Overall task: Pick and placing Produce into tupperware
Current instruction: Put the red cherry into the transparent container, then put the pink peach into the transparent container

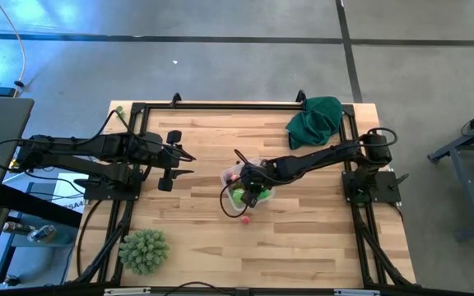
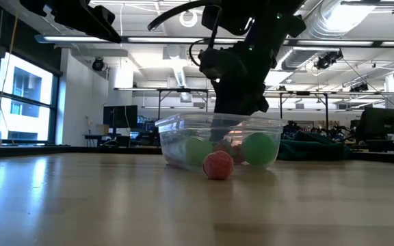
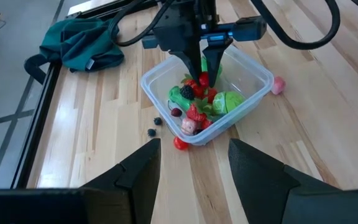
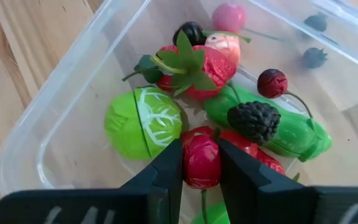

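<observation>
The clear tupperware point(image 3: 252, 70) stands mid-table, and its wall point(image 4: 55, 99) shows in the right wrist view. In it lies produce: a green cabbage half point(image 4: 143, 121), a strawberry point(image 4: 207, 65), a blackberry point(image 4: 253, 121), a green cucumber point(image 4: 284, 137) and a cherry point(image 4: 272, 82). My right gripper point(image 4: 201, 155) reaches down into the box point(image 1: 252, 191), shut on a small red piece. Loose produce lies on the table beside the box: a pink piece point(image 2: 218, 165), a red one point(image 3: 180, 144) and two dark berries point(image 3: 155, 126). My left gripper point(image 3: 194, 165) waits open at the table's left point(image 1: 175, 158). My right gripper pinches a small red piece of produce point(image 4: 201, 163) between its two fingers point(image 4: 166, 171), one on each side. The fingers come from above, slanting down into the tupperware. The piece sits just over the other produce; I cannot tell whether it rests on it.
A dark green cloth point(image 1: 315, 119) lies at the far right corner. A spiky pale-green ball point(image 1: 145, 251) sits near the front left. Black frame rails point(image 1: 220, 105) run along the table's edges. Bare wood lies between the left gripper and the box.
</observation>
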You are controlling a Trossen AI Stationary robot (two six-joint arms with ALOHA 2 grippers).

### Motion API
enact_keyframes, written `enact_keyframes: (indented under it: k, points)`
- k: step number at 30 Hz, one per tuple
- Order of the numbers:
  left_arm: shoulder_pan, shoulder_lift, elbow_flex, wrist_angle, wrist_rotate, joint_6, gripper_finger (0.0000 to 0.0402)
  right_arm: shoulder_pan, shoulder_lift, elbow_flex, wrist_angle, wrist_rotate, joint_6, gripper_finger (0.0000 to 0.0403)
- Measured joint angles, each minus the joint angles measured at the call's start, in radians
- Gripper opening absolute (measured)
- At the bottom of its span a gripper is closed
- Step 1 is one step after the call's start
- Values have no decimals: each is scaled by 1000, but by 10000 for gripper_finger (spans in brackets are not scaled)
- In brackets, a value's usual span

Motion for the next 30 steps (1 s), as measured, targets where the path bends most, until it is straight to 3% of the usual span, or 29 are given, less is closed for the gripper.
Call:
enact_keyframes:
  k: [10, 19, 30]
  points:
    - [0, 0, 0, 0, 0, 0, 179, 0, 5, 0, 1, 8, -1, 76]
    - [0, 0, 0, 0, 0, 0, 179, 0, 5, 0, 16, 20, -1, 111]
    - [0, 0, 0, 0, 0, 0, 179, 0, 4, 0, 41, 21, -2, 114]
